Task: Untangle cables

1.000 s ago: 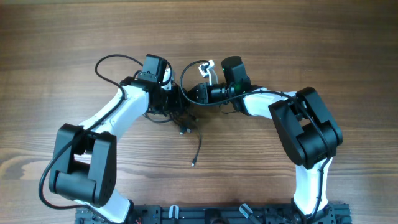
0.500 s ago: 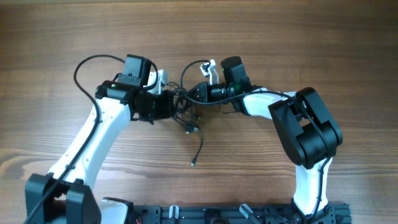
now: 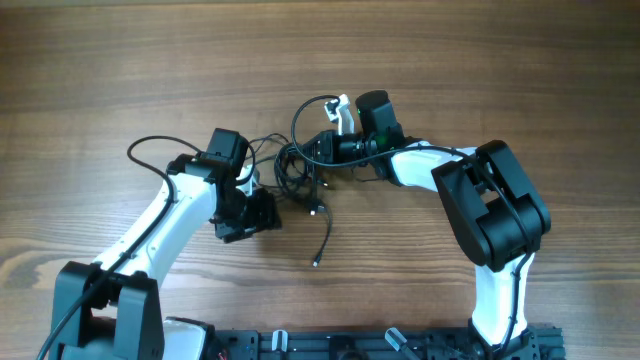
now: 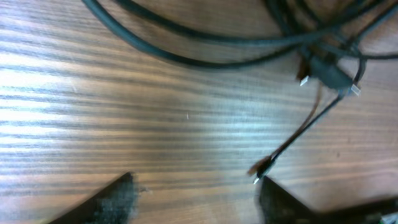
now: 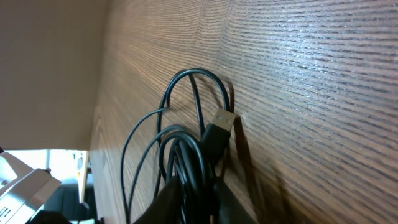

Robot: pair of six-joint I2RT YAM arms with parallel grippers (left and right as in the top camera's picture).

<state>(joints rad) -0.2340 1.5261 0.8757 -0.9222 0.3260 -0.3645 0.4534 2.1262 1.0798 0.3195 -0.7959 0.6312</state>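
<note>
1. One wooden table (image 3: 500,60) beneath both sets of jaws.
2. Two white-and-black arms: left arm (image 3: 160,225) bent in from the lower left, right arm (image 3: 495,205) folded in from the right.
3. Left gripper (image 4: 196,186): jaws wide apart, clamped on nothing, over bare wood. Only two dark fingertips (image 4: 121,186) visible at the bottom edge of the wrist view.
4. Right gripper (image 5: 193,196): jaws drawn together on the cables (image 5: 186,149), pinching the bundle where several strands run side by side.
5. Same bundle of thin black loops fanned out flat on the wood just ahead of the right jaws. Well ahead of the left jaws and off to their right, not between them.
6. One loose strand (image 3: 325,235) trailing out of the bundle, off to the side of the left jaws, apart from them.
7. Another thin strand end (image 4: 258,177) just beside one left fingertip; impossible to tell whether touching.
8. Flat plug (image 5: 217,127) with a metal tip just ahead of the right jaws, resting against the loops.
9. Small plug ends (image 4: 329,71) clustered ahead of the left jaws, toward their right.
</note>
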